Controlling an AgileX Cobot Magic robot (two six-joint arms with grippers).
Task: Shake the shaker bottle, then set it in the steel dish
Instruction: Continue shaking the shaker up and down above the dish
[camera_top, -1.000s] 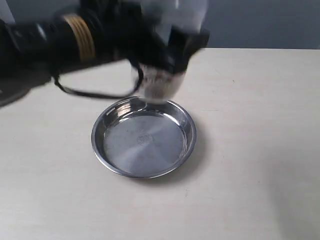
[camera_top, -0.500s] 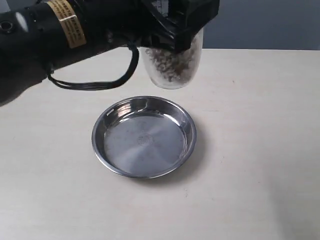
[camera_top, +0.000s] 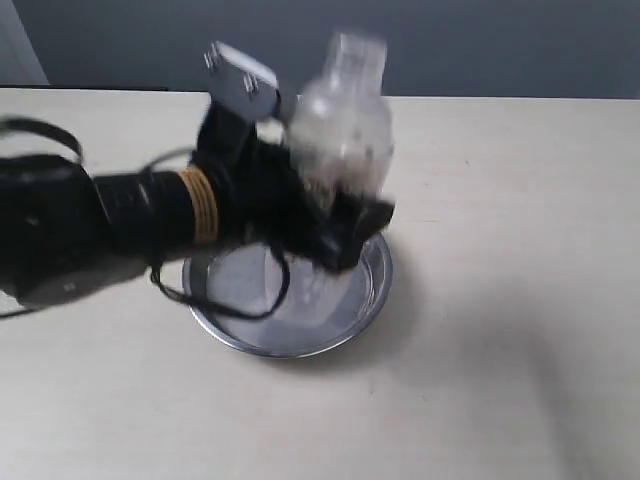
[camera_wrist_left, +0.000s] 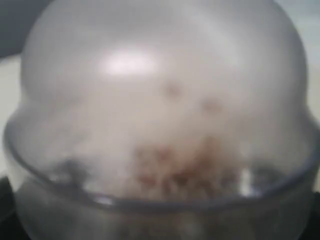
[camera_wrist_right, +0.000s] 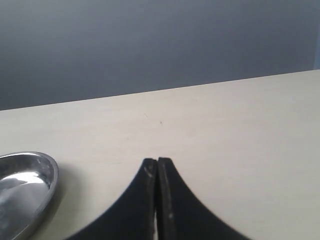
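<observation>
The frosted shaker bottle (camera_top: 342, 125) is blurred by motion, upright with its cap up, over the far rim of the steel dish (camera_top: 355, 318). My left gripper (camera_top: 335, 215) is shut on its lower body, the black arm reaching in from the left across the dish. The left wrist view is filled by the bottle's domed shoulder (camera_wrist_left: 160, 100) with pinkish-brown granules inside; the black fingertips show at the lower corners there. My right gripper (camera_wrist_right: 157, 162) is shut with nothing in it, above bare table to the right of the dish (camera_wrist_right: 25, 185). It is out of the exterior view.
The beige table (camera_top: 520, 300) stretches right of and in front of the dish. A grey wall stands behind the table's far edge. A black cable loops from the left arm over the dish's left side.
The left arm has moved down with the bottle, from high above the dish to just over it. The bottle now shows its cap, and the arm covers much of the dish.
</observation>
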